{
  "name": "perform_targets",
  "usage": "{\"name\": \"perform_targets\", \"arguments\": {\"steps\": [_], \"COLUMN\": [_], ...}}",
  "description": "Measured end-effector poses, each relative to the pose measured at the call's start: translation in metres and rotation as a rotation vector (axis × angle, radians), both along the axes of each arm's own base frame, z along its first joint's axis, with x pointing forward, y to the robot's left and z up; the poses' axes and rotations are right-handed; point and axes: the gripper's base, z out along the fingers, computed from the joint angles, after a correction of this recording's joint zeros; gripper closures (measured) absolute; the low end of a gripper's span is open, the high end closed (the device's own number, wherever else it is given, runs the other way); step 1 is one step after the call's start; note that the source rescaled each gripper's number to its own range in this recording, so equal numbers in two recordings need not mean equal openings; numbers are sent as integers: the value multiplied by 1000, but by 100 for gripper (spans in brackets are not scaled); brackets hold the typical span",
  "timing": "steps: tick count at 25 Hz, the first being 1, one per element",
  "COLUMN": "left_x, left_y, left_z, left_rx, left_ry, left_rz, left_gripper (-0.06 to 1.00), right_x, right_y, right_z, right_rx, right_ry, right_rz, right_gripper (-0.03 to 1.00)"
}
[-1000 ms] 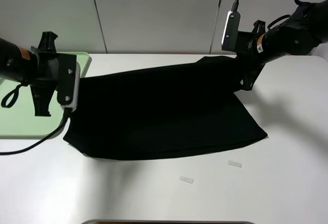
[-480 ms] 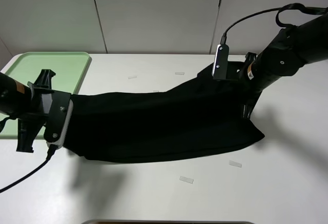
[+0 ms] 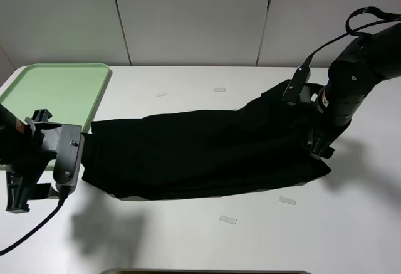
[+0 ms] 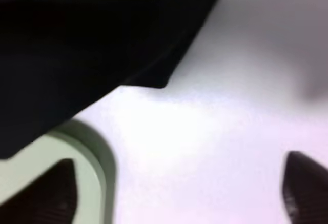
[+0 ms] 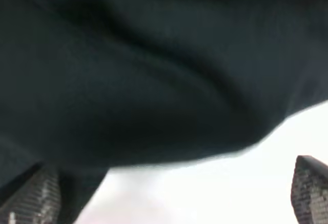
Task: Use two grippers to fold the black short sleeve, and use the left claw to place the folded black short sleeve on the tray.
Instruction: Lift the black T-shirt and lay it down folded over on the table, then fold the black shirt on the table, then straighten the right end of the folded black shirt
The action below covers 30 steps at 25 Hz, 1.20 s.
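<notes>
The black short sleeve (image 3: 200, 152) lies in a long folded band across the middle of the table. Its left end reaches over the near right corner of the pale green tray (image 3: 56, 89). My left claw (image 3: 28, 161) hangs over the shirt's left end at the tray's near corner. In the left wrist view the left claw (image 4: 177, 196) is open, with only white table between its fingertips (image 4: 305, 193), black fabric (image 4: 77, 44) further off and the tray rim (image 4: 100, 162) at one side. My right gripper (image 3: 319, 143) is over the shirt's right end. In the right wrist view the right gripper (image 5: 171, 193) is open just off the cloth (image 5: 154, 80).
Small whitish tape strips lie on the white table: one (image 3: 287, 200) and another (image 3: 228, 220) in front of the shirt, two more (image 3: 161, 94) behind it. A grey panelled wall closes off the back.
Both grippers carried the shirt's far edge toward the front of the table and lower, then opened and let go. The shirt now lies as a narrower band.
</notes>
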Motion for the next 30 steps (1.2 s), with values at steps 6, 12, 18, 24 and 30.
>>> {"name": "perform_targets", "arguments": {"steps": [6, 12, 18, 24, 30], "left_x": [2, 6, -12, -61, -123], "left_y": [-1, -3, 3, 18, 39], "left_z": [5, 44, 104, 153, 172], "left_rx": [-52, -215, -413, -573, -629], "left_ry": [-41, -268, -524, -727, -835], "left_rz": [142, 287, 381, 422, 425], "left_gripper": [6, 5, 5, 3, -5], "right_x": [-9, -11, -22, -44, -66], "right_y": [-7, -7, 0, -2, -5], "right_z": [5, 48, 107, 157, 190], "right_rx": [-56, 19, 242, 387, 441], "right_ry": [56, -110, -347, -532, -650], "right_rz": [-112, -119, -158, -171, -145], "right_gripper": [-3, -3, -3, -3, -3]}}
